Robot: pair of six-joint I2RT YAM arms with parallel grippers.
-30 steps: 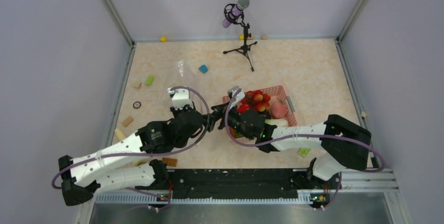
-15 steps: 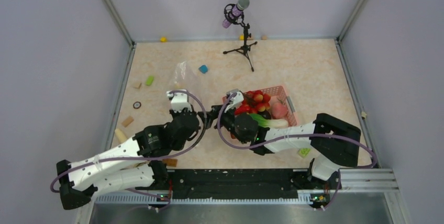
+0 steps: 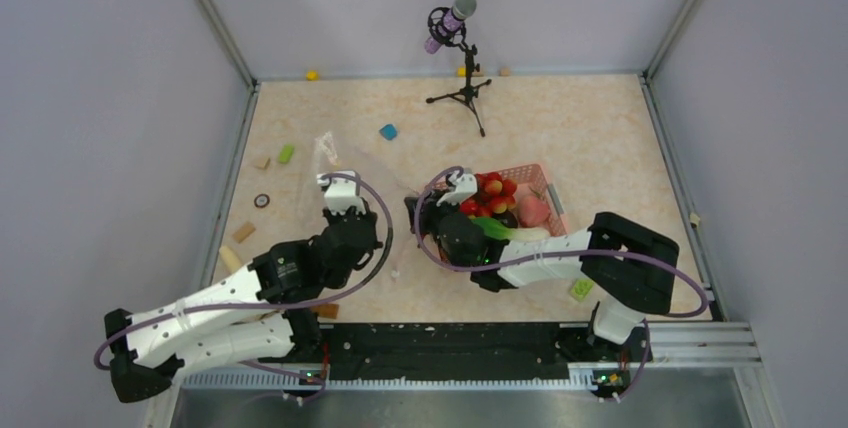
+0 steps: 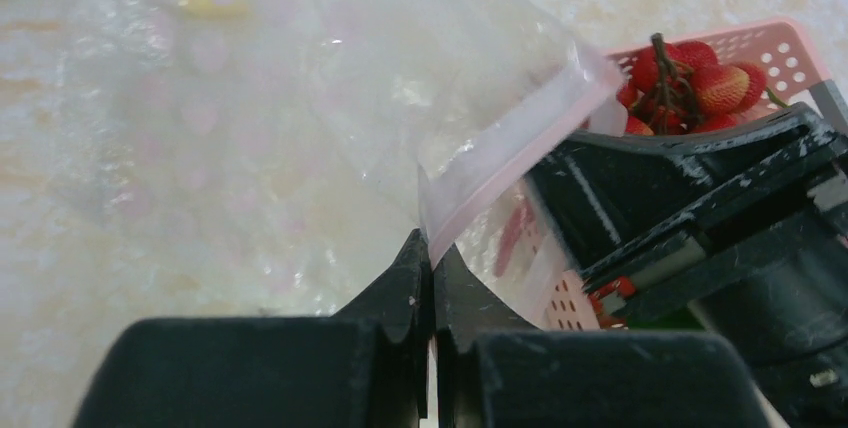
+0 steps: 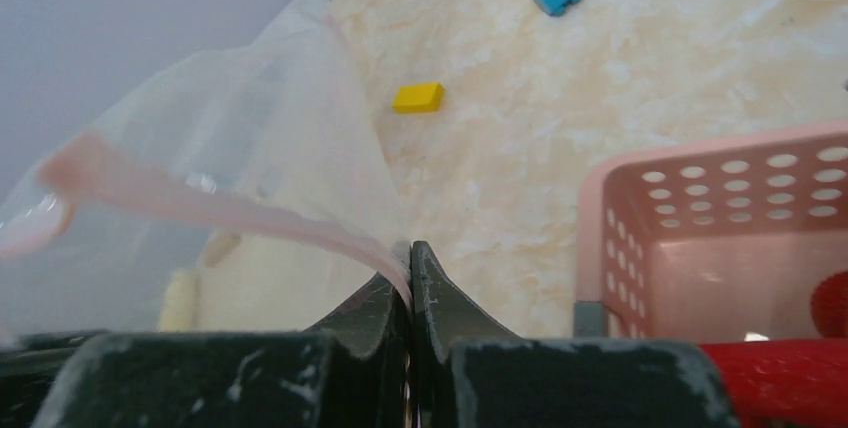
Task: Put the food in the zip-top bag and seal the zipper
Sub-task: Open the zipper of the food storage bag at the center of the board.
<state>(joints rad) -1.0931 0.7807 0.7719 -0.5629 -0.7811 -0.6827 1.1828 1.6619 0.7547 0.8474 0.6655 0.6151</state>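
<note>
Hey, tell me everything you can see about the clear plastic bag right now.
The zip-top bag is clear, crinkly film with a pinkish strip along its mouth. It looks empty. Its mouth edge is lifted, the rest trailing away over the table. The left gripper and the right gripper are each shut on that strip at separate spots. The pink basket stands close to the right of it.

The left arm (image 3: 200,308) and right arm (image 3: 560,253) have white links, black joints and lilac cables (image 3: 386,233); the black fingers (image 5: 445,313) seem scuffed.
</note>
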